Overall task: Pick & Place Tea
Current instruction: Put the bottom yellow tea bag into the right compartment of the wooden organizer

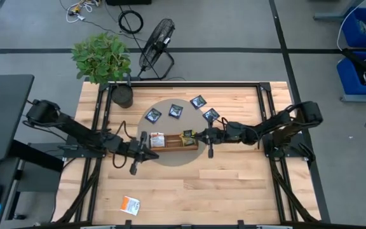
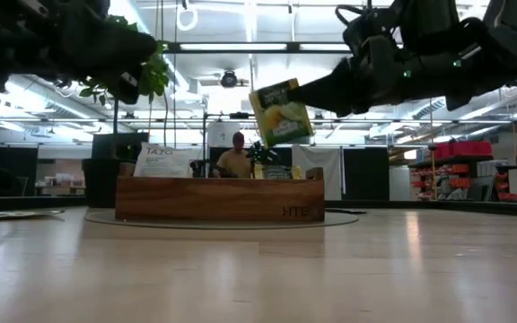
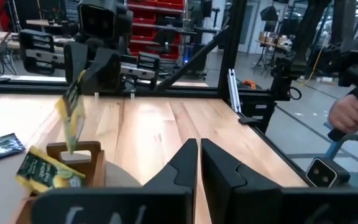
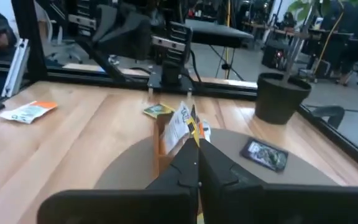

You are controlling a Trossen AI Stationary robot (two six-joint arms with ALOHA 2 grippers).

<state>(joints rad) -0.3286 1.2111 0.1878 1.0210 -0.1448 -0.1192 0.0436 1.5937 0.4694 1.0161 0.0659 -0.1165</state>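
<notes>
The right gripper (image 1: 191, 135) is clamped on a yellow-green tea sachet (image 2: 282, 112), holding it by its upper edge in the air above the right end of the wooden tray (image 2: 220, 199), clear of the wood. The left gripper (image 1: 146, 140) hangs at the tray's left end with its fingers (image 3: 185, 167) pressed together and nothing between them. The tray sits on a round grey mat (image 1: 201, 151) near the middle of the worktop (image 1: 234, 184), which is pale wood. An orange-and-white sachet (image 1: 157, 139) stands in the tray's left end and another yellow-green sachet (image 3: 44, 170) leans in its right end. Four dark navy sachets (image 1: 174, 112) lie flat on or beside the mat toward the far edge, spread in an arc. One more orange-and-white sachet (image 1: 130, 204) lies alone near the worktop's near edge, toward the left corner. A potted plant (image 1: 101, 58) stands at the far left corner, and a floor fan (image 1: 155, 43) sits beyond the far edge. A person (image 2: 236, 158) shows in the room behind the tray. The held sachet is tilted, with a pale fruit picture on its face.
</notes>
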